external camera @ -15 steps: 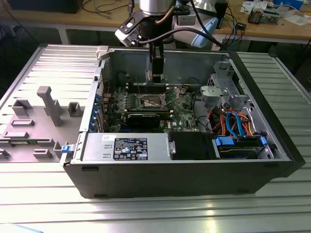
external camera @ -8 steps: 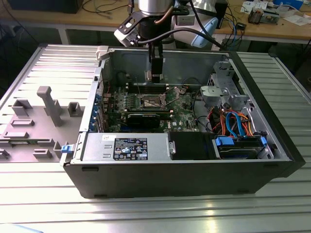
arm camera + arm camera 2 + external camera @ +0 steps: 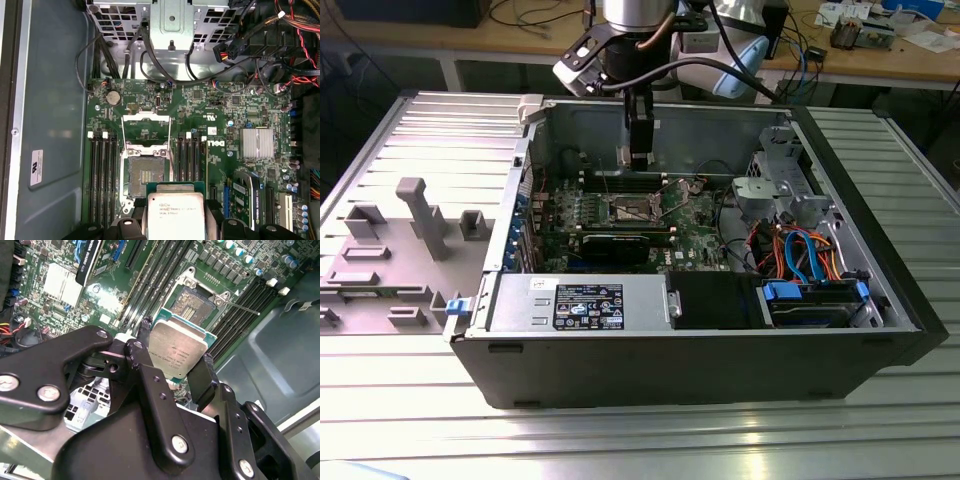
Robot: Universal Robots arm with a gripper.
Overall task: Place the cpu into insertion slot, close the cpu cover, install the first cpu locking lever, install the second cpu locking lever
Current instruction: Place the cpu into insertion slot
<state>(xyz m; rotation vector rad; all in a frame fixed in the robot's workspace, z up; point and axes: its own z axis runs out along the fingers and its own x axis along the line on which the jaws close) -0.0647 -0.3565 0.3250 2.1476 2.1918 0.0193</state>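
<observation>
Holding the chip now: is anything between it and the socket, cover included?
Nothing visible does. The end effector is shut on the chip, held above the board near the socket. The cover is swung open, away from the socket, and the socket's pin field lies bare.

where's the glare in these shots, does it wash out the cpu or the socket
Exterior view: glare streaks the table beside the case, whose inside is dimmer; second wrist view: the cpu gripped in the hand shines pale but is not washed out; first wrist view: the insertion slot is evenly lit.
</observation>
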